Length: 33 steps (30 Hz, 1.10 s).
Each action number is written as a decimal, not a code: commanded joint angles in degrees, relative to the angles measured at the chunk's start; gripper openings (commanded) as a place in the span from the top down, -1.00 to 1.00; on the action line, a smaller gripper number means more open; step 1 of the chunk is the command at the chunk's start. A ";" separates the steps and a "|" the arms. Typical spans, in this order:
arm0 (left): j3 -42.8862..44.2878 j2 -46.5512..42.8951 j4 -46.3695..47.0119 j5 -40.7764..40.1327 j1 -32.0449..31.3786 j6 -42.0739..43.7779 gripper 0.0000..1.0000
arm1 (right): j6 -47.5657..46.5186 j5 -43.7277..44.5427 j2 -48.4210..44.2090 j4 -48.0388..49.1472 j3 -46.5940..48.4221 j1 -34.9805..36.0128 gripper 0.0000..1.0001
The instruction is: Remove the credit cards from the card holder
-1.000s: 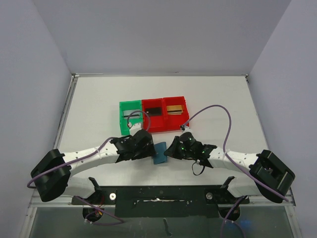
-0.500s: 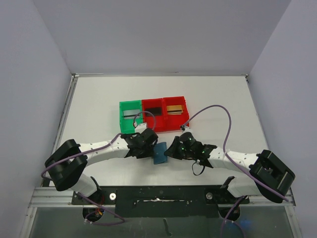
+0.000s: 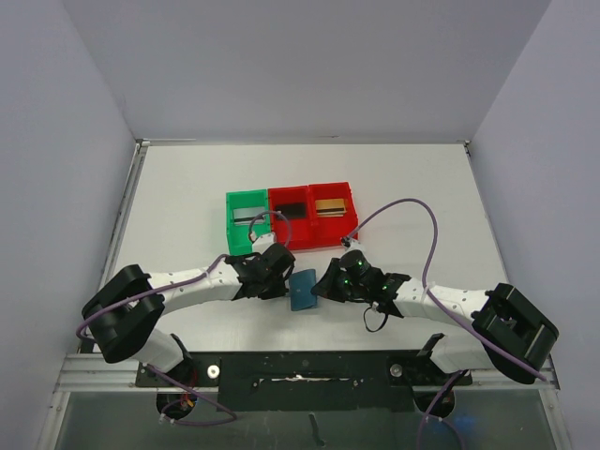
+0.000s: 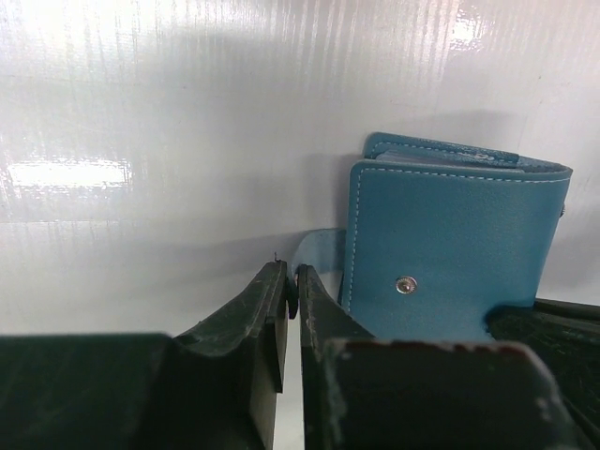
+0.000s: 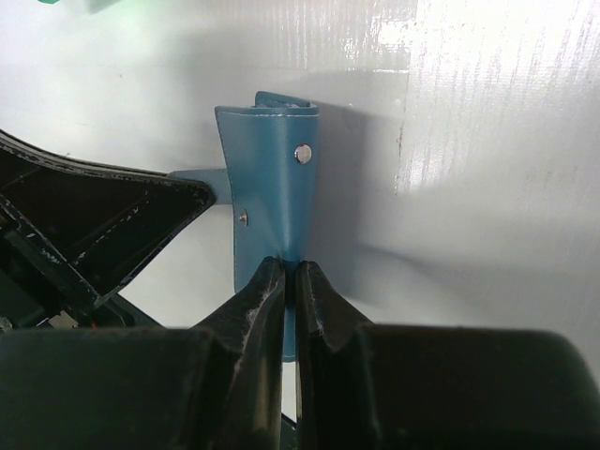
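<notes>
At centre frame, the right gripper (image 5: 291,274) pinches an edge of the blue card holder (image 3: 302,289) in its jaws, over the tabletop (image 3: 422,187). The left gripper (image 4: 292,281) has its jaws closed on the side tab (image 4: 323,251).

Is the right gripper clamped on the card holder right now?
Yes, the right wrist view shows the right gripper shut on the near edge of the blue card holder.

White arms (image 3: 185,283), black fingers (image 4: 264,311), seemingly purple cables (image 3: 405,201).
</notes>
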 commanded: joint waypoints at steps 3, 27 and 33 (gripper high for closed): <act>-0.17 -2.86 3.54 -0.44 0.28 0.05 1.00 | -0.29 1.04 -2.26 -0.04 2.02 -0.60 0.82; 9.05 -10.08 4.77 13.09 -0.31 10.19 1.00 | -2.15 2.44 -9.56 -5.46 -0.37 -5.51 -0.12; 11.63 -6.71 7.62 18.04 -0.36 11.91 1.00 | -0.11 9.06 -11.53 -13.24 1.14 -5.84 -0.04</act>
